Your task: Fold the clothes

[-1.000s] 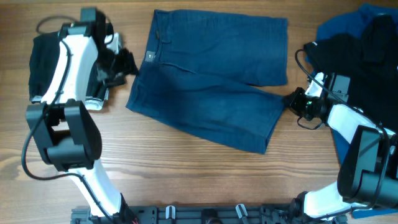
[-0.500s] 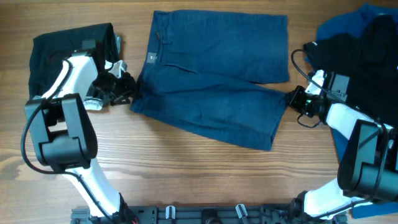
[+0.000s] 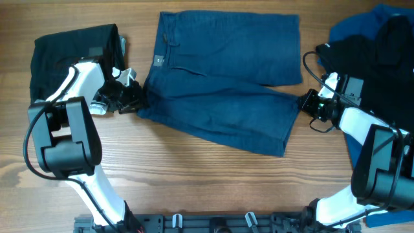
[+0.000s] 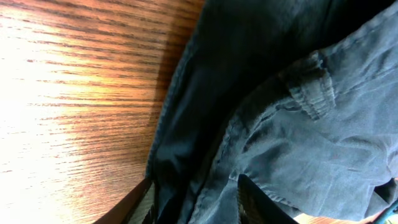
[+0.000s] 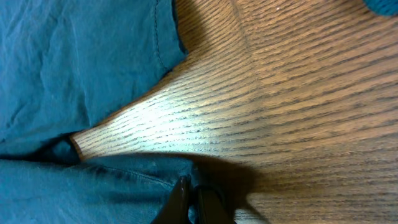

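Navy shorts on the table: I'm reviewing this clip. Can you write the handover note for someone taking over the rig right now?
Left end effector: fingers straddle the waistband corner of the navy shorts; cannot tell whether it is clamped.
Right end effector: shut, apparently pinching the lower leg's hem corner.
Things: shorts spread flat in the middle; black garment far left; black-and-blue pile far right.
Done: the black garment looks folded.
Left: fold the shorts, then the pile.

Wood-grain table [image 3: 194,175]; perhaps a mounting rail [image 3: 213,223] below.
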Controlling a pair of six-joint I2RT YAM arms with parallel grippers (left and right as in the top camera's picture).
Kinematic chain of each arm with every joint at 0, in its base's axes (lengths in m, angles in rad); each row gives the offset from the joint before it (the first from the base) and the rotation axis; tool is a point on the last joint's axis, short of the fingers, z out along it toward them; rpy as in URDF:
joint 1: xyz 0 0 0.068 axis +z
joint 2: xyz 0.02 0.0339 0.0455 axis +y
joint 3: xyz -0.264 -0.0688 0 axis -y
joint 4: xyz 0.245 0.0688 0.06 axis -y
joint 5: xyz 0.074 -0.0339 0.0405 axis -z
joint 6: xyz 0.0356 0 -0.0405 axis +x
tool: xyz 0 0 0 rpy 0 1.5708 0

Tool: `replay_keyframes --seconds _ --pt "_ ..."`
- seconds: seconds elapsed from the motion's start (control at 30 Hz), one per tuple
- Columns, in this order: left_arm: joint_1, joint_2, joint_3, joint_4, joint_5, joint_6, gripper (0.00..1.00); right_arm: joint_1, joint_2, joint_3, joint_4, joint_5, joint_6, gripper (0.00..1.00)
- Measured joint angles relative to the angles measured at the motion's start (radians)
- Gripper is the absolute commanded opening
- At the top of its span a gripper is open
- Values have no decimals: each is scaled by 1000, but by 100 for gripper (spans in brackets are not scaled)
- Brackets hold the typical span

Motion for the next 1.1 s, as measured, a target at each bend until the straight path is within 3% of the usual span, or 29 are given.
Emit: replay_keyframes --seconds 0.07,0.13,0.17,0.2,0.23,0.6,0.97,1.03,1.07,1.1 --pt "0 0 0 3 0 0 45 0 0 0 0 0 0 4" --pt "0 0 0 14 1 0 43 0 0 0 0 0 0 4" --pt "0 0 0 13 1 0 34 0 0 0 0 0 0 4" --pt "0 0 0 13 1 1 8 0 0 0 0 0 0 4" --pt "0 0 0 11 1 2 4 0 0 0 0 0 0 4" --pt "3 0 -1 -142 36 2 4 0 0 0 3 20 -3 4" --pt "8 0 -8 -177 -137 -145 5 1 0 0 3 23 -3 4" --pt "8 0 -30 -160 -140 -151 9 1 0 0 3 23 -3 4" --pt "8 0 -53 -137 -144 -160 18 1 0 0 3 23 -3 4" --pt "9 0 -69 -123 -139 -166 35 1 0 0 3 24 -3 4"
